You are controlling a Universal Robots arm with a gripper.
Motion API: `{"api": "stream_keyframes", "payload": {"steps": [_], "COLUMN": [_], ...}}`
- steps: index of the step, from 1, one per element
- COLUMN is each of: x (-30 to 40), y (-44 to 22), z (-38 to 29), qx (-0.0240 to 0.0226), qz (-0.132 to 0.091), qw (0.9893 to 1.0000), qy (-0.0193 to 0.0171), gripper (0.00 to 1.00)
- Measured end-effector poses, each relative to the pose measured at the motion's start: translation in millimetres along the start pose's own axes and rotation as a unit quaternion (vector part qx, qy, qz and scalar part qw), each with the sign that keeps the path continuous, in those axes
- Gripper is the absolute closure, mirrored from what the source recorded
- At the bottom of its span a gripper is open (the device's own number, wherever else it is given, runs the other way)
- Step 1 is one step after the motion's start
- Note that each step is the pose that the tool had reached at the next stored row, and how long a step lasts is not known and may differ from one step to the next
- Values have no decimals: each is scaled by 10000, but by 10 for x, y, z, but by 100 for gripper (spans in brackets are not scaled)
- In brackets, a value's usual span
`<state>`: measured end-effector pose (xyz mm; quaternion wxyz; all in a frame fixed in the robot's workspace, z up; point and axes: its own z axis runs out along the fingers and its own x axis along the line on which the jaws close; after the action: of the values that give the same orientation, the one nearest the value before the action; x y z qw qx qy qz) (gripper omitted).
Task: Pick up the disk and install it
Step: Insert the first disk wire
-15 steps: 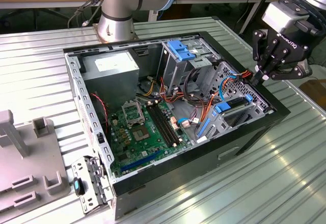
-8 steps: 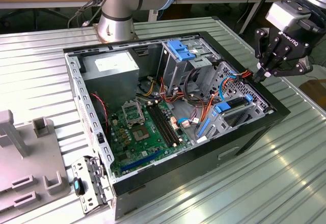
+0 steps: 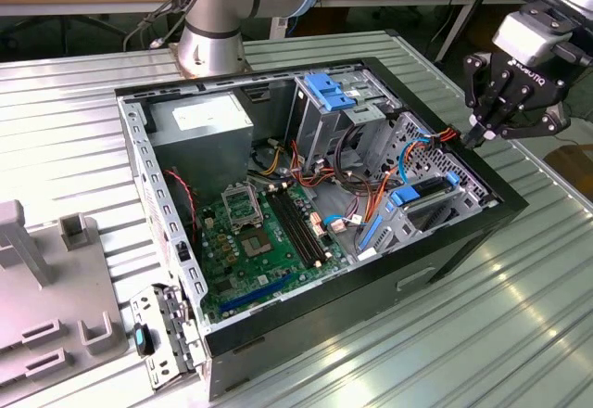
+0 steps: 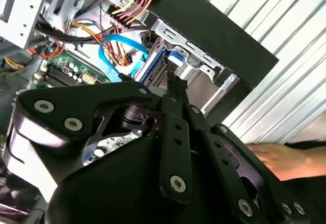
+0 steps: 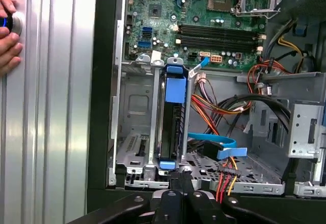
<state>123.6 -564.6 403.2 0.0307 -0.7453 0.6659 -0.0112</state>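
We see dark grey metal disk in blue plastic carrier [image 5: 172,127] standing edgewise in bay; hand [image 5: 179,173] pinched narrow, empty; we judge disk rigid, heavyish, shock-fragile; grip carrier rails

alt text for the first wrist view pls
The disk, in its blue carrier, sits on edge in a drive bay of the open computer case, with the gripper close to its end. The motherboard lies beyond; a person's hand is over the table.
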Motion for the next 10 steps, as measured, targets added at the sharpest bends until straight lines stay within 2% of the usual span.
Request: {"api": "stream_keyframes", "payload": {"steps": [2,3,10], "x": [0,1,-2], "y": [0,-1,-52], "z": [11,20,35], "qx": [-6,-10,-21], "qz": [-224,-409,-866], "qw": [9997,9992,9962], "qy": [-13,-25,-53], "gripper": [89,89,89]}}
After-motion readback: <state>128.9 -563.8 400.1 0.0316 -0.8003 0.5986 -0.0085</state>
